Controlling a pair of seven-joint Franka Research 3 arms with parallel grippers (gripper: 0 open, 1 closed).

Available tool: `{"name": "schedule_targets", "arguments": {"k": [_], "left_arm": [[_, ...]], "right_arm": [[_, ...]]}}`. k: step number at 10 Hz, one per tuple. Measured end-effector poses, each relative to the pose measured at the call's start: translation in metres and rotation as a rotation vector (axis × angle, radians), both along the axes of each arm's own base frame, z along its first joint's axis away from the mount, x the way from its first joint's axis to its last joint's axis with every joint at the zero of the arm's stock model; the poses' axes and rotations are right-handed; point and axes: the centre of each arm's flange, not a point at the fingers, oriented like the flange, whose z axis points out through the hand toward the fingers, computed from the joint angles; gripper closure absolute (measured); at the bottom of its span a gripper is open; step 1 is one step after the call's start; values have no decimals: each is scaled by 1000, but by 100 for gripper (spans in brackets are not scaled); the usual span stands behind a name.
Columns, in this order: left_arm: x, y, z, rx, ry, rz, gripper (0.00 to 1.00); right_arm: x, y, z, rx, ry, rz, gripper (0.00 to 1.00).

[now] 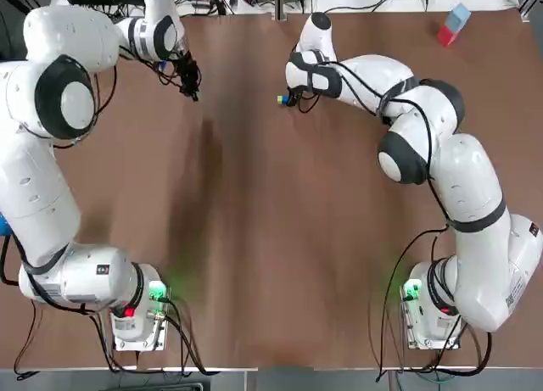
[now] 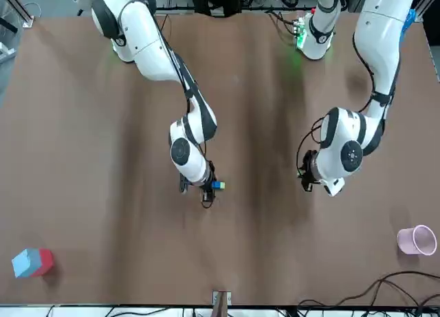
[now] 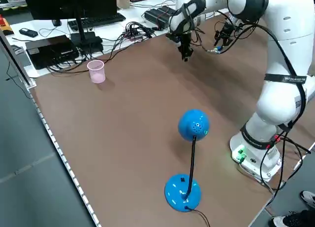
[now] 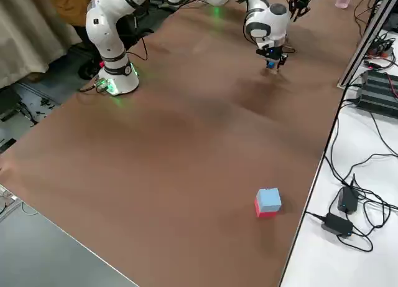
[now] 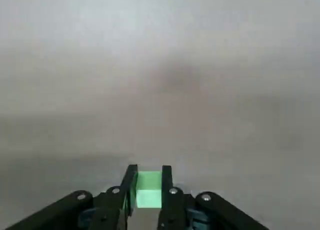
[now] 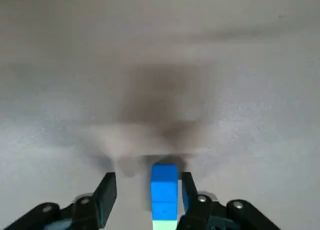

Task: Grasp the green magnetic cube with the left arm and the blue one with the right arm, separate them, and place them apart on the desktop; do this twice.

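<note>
The left arm reaches far forward over the left side of the worktop (image 1: 254, 238), elbow bent, its wrist turned so the fingers point downward. The left gripper (image 5: 148, 173) is clamped on the green magnetic cube (image 5: 148, 192), one finger pressed flat against each side. The cube appears lifted off the surface.

The right arm stretches forward and inward toward the middle of the far half of the worktop, its forearm angled across and its wrist tipped down. The right gripper (image 6: 148, 179) is low over the surface, its fingers spread apart on either side of the blue cube (image 6: 164, 182). The cube lies nearer one finger, with a clear gap to the other; whether that nearer finger touches it I cannot tell. A green piece (image 6: 164, 225) adjoins one end of the blue cube. The two grippers are well apart.

A red and light-blue block (image 1: 452, 25) lies at the far right corner, and a pink cup (image 2: 416, 240) stands at the far left.
</note>
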Motion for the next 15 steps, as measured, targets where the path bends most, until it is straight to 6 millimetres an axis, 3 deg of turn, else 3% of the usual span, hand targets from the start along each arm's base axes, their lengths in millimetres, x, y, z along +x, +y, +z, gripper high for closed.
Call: {"name": "schedule_targets", "arguments": {"k": [1,2,3,4,6,10,13,15], "left_arm": [[16,-22,23,-41,-74,6,77],[34,-57,45,-85,-161,6,77],[51,-92,57,-130,-236,13,77],[64,-111,56,-168,-307,19,77],[78,-121,33,-223,-434,49,77],[86,-162,-4,-268,-516,37,77],[84,-170,-16,-249,-524,31,75],[89,-164,-13,-253,-532,52,47]], "right_arm": [[0,0,0,0,1,1,41],[-1,1,0,0,1,2,45],[-1,2,0,0,1,4,52],[-2,2,0,1,1,6,60],[-3,4,0,1,1,9,73],[-3,4,0,1,1,10,73],[-4,5,0,1,1,10,73],[-4,5,0,1,1,11,72]]}}
